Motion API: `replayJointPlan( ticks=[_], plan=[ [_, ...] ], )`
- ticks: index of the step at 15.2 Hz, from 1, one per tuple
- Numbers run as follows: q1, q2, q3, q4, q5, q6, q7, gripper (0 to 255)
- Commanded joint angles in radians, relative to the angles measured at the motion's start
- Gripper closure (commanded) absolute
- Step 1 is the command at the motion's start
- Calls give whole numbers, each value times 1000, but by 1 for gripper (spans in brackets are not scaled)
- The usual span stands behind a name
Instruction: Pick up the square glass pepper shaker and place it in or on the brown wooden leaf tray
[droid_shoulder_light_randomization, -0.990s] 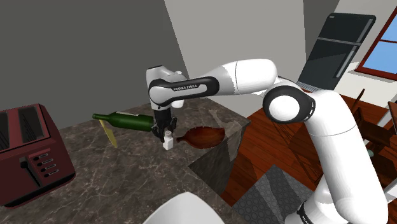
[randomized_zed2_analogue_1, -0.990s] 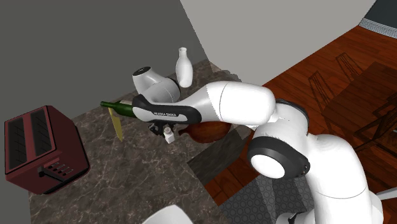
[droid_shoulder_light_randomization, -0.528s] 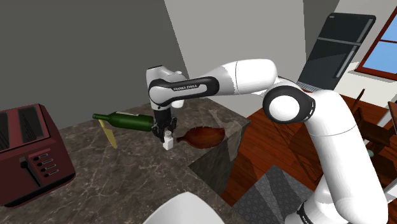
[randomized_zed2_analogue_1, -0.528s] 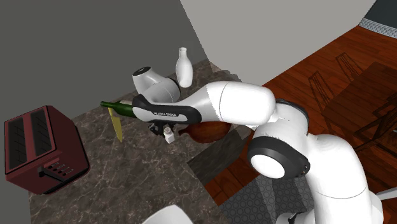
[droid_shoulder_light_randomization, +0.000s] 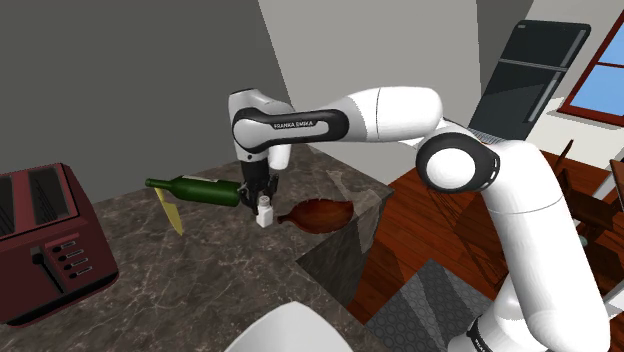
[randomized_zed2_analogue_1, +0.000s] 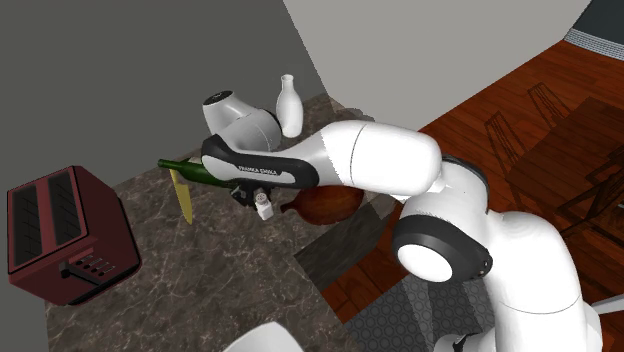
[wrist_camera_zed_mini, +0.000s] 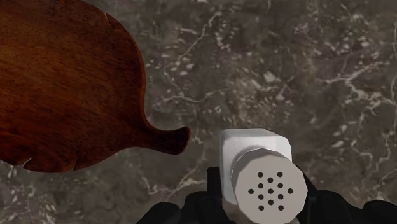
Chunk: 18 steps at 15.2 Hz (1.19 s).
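While the end effector clasps the pepper shaker upright over the counter, carry it level above the leaf tray, then lower gently.

We see a dark veined marble counter beneath the black two-finger claw, with a brown wooden leaf-shaped tray lying flat on it just beside the claw, on the shoulder view's right. On the claw's other side, a green glass bottle lies on its side with its base near the claw. We find a thin yellow strip by its neck and a dark red toaster well apart beyond them.
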Motion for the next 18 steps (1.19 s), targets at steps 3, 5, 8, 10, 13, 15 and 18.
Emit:
replayJointPlan(
  ticks=[3,5,8,10,13,15,18],
  plan=[
    [1,-9,1,39,2,-48,-1,255],
    [3,-10,2,64,2,-74,0,255],
    [6,-9,2,106,2,-115,0,255],
    [8,-7,2,137,2,-144,0,255],
    [-11,-46,1,91,6,-137,-15,255],
    [-49,-118,-3,-22,12,-97,-48,255],
    [-102,-207,-13,-157,21,-52,-101,255]
  ],
)
